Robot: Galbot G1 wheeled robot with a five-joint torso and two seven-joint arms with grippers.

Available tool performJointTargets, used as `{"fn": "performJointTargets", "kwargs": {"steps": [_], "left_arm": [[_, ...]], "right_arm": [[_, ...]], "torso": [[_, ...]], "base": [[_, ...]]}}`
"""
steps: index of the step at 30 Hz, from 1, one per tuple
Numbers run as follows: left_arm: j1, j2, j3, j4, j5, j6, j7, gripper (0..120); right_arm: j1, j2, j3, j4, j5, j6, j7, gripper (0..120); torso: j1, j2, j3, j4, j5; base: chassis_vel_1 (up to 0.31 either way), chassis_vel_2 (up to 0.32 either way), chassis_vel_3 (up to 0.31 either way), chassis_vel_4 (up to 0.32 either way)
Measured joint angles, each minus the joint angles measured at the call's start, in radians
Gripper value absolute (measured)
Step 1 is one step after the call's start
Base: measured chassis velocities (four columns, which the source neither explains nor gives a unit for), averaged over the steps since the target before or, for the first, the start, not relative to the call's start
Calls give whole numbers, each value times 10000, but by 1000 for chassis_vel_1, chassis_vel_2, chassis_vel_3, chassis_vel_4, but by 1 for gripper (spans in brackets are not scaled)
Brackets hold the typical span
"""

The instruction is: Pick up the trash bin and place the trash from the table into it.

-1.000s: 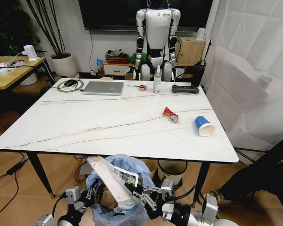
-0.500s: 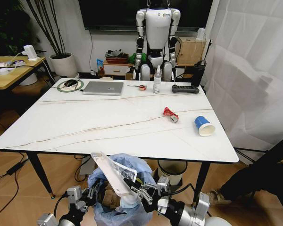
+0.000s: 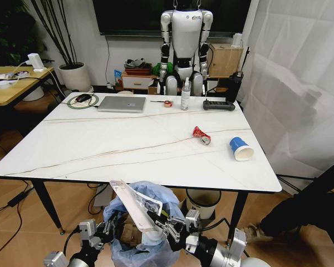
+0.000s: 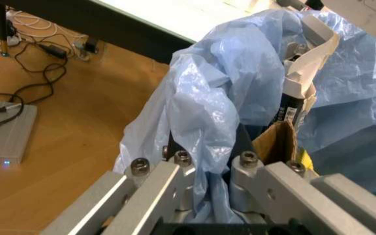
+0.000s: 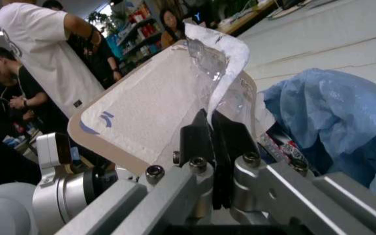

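A: What lies on the table [image 3: 100, 144]?
B: A crushed red can [image 3: 201, 134] and blue-white cup [image 3: 241, 149] toward its right side; laptop [image 3: 122, 103] at the far edge.

A: The grippers?
B: Below the near edge: left gripper [image 4: 204, 164] pinches the trash bin [image 3: 138, 222] liner; right gripper [image 5: 211, 142] is clamped on a white packet [image 5: 155, 98] above it.

1. A grey laptop [image 3: 122, 104] lies closed at the far edge of the surface.
2. A spray bottle [image 3: 185, 95] stands upright right of the laptop.
3. A black power strip [image 3: 219, 105] lies right of the bottle.
4. A white humanoid robot [image 3: 185, 41] stands behind.
5. A potted plant [image 3: 75, 72] sits by the wall.
6. A light-wood desk [image 3: 14, 83] stands at far left.
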Motion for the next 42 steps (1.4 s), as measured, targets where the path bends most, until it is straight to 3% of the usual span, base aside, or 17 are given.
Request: {"fn": "performJointTargets", "kwargs": {"steps": [9, 21, 26, 29, 34, 42], "left_arm": [[-18, 5, 3, -31, -49, 41, -60, 1], [-7, -44, 6, -81, -46, 51, -64, 1], [-22, -63, 23, -88, -42, 61, -73, 1], [-22, -62, 23, -91, -41, 63, -75, 1], [54, -76, 55, -13, 48, 58, -78, 1], [127, -102, 58, -90, 57, 44, -64, 1]], "right_arm": [[-72, 3, 56, -52, -241, 142, -24, 0], [-162, -6, 105, -96, -526, 267, -26, 41], [-156, -40, 184, -59, -533, 287, -25, 65], [-147, -38, 205, -35, -525, 292, -25, 72], [198, 288, 603, 140, -618, 240, 485, 94], [1933, 837, 2039, -270, 463, -1173, 2861, 100]], "torso": [[0, 0, 0, 0, 0], [0, 0, 0, 0, 1], [0, 0, 0, 0, 0], [0, 0, 0, 0, 0], [0, 0, 0, -1, 0], [1, -1, 1, 1, 3]], "base": [[0, 0, 0, 0], [0, 0, 0, 0], [0, 0, 0, 0], [0, 0, 0, 0], [0, 0, 0, 0], [0, 0, 0, 0]]}}
